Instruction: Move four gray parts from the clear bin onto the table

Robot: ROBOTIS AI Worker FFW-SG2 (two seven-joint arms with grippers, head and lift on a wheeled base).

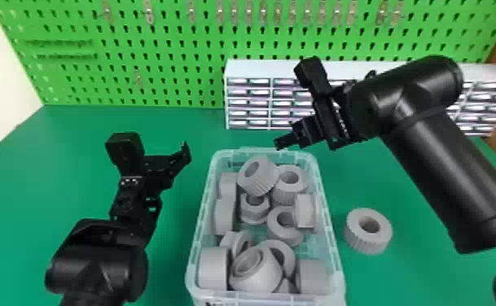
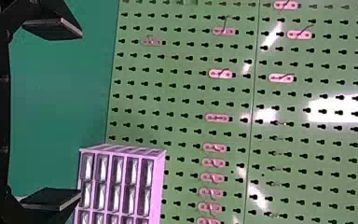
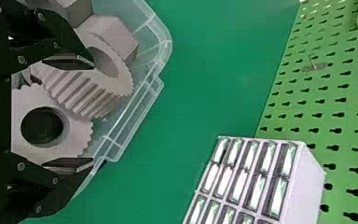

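Observation:
The clear bin [image 1: 334,264] holds several gray parts, among them a ribbed gear [image 1: 259,175] at its far end. One gray gear [image 1: 368,231] lies on the green table right of the bin. Over the bin's far right corner is my right gripper [image 1: 286,142]; in the right wrist view the same gripper [image 3: 93,112] stands open above two gears [image 3: 44,126], nothing held between its fingers. My left gripper [image 1: 185,152] is parked left of the bin; in the left wrist view the gripper [image 2: 79,116] is open and holds nothing.
A white drawer cabinet [image 1: 267,70] stands at the table's back right, behind the right gripper. A green pegboard [image 1: 128,53] with metal hooks rises along the back edge. The green table [image 1: 75,134] extends around the bin.

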